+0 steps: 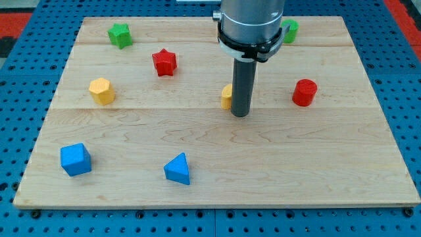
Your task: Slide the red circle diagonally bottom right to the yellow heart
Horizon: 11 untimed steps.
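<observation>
Risk of nudging the yellow heart (227, 96) off with my tip (241, 114) touching it, gripless, red circle (304, 92) toward board's right edge.

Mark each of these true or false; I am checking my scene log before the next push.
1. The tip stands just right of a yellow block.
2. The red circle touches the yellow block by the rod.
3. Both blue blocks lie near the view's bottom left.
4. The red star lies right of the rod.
1. True: my tip stands just at the view's right of the yellow block, which the rod partly hides.
2. False: the red circle lies apart, further to the view's right.
3. True: the blue cube and the blue triangle lie there.
4. False: the red star lies to its left.
</observation>
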Motion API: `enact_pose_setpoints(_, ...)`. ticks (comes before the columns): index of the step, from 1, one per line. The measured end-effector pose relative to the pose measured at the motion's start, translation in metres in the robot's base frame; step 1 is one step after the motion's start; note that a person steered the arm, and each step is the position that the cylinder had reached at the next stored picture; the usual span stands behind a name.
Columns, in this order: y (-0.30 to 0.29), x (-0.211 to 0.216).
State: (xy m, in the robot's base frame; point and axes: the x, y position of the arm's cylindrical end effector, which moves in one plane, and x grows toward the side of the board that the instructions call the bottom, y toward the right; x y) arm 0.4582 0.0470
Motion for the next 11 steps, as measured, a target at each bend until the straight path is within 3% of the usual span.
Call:
enact_pose_setpoints(1,0.020,0.004)
enact_pose_setpoints(3,-0.002,-0.046)
enact_pose_setpoints(4,0.056,-0.095)
enact_pose_setpoints(5,0.132,-0.093)
enact_pose_setpoints(6,0.154,-0.070)
enact_pose_setpoints(9,0.102,0.029)
enact_pose_setpoints(10,0.142,-0.001)
enact_pose_setpoints(11,0.108,-0.060)
